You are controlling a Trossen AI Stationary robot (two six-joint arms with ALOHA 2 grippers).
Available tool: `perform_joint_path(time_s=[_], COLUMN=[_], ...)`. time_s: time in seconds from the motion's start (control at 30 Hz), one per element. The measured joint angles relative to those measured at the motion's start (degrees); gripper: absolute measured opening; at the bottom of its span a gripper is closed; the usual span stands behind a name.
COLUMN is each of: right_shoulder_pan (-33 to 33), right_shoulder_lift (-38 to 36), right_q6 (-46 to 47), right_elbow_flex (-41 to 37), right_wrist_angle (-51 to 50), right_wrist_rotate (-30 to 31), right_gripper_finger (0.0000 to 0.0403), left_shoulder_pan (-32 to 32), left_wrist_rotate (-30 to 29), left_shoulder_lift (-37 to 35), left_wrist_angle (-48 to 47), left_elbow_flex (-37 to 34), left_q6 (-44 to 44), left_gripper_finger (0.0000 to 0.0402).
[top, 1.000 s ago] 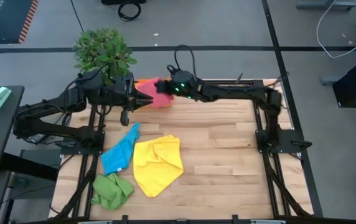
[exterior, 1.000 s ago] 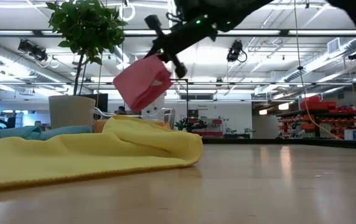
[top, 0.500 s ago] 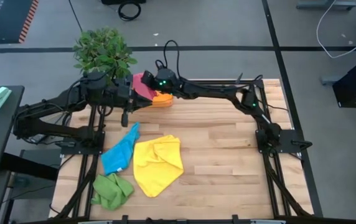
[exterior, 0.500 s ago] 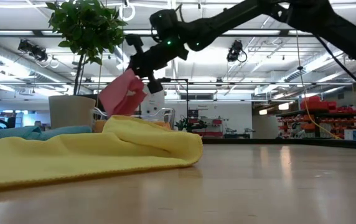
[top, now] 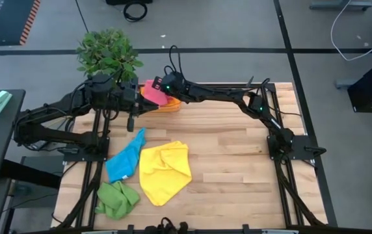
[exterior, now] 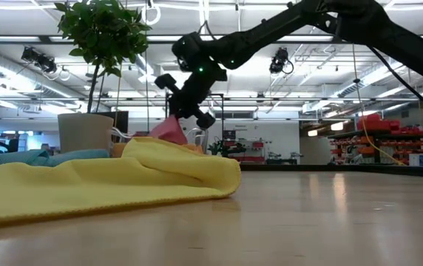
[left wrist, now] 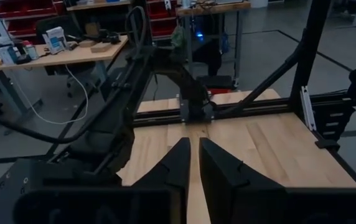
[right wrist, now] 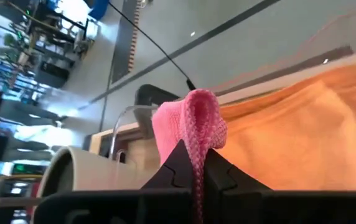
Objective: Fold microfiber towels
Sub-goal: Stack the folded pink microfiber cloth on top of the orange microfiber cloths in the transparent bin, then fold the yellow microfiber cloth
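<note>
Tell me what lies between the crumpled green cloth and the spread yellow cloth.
Only bare wooden tabletop: the high view shows a narrow gap between the green cloth and yellow cloth.

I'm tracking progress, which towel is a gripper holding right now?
The pink towel, pinched in the right gripper above the orange towel. The yellow, blue and green ones lie loose.

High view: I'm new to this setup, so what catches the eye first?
The right hand, shut on the pink towel, lowers it onto the orange towel at the table's far edge. Nearer, the yellow towel, blue towel and green towel lie crumpled.
</note>
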Motion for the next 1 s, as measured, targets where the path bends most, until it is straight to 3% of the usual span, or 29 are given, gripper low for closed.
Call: perform_joint_path(time_s=[0.3,0.57,0.7,0.87,0.93,1.0], right_shoulder_pan=[-1.1,-2.3,-2.9,-3.7,-3.9,-3.8], right_shoulder_lift=[-0.1,-0.7,-3.0,-6.9,-8.0,-8.2], right_q6=[-11.2,-19.0,-25.9,-36.2,-38.9,-38.8], right_elbow_flex=[0.0,-0.1,-0.1,0.0,0.0,0.1], right_wrist_angle=[-1.5,-3.4,-4.9,-7.3,-9.6,-10.4], right_wrist_rotate=[-1.8,-3.8,-2.1,0.4,-2.4,-9.8], right_gripper_finger=[0.0024,0.0113,0.0156,0.0178,0.0173,0.0147], left_shoulder_pan=[0.0,0.0,0.0,0.0,0.0,0.0], left_wrist_rotate=[0.0,0.0,0.0,0.0,0.0,0.0], left_shoulder_lift=[0.1,0.1,0.1,0.1,0.1,0.1], left_wrist_angle=[0.1,0.2,0.2,0.2,0.2,0.2], left_elbow_flex=[0.0,0.0,0.0,0.0,0.0,0.0], left_q6=[0.0,0.0,-0.3,-0.4,-0.4,-0.5], left_gripper_finger=[0.0033,0.0031,0.0035,0.0033,0.0028,0.0024])
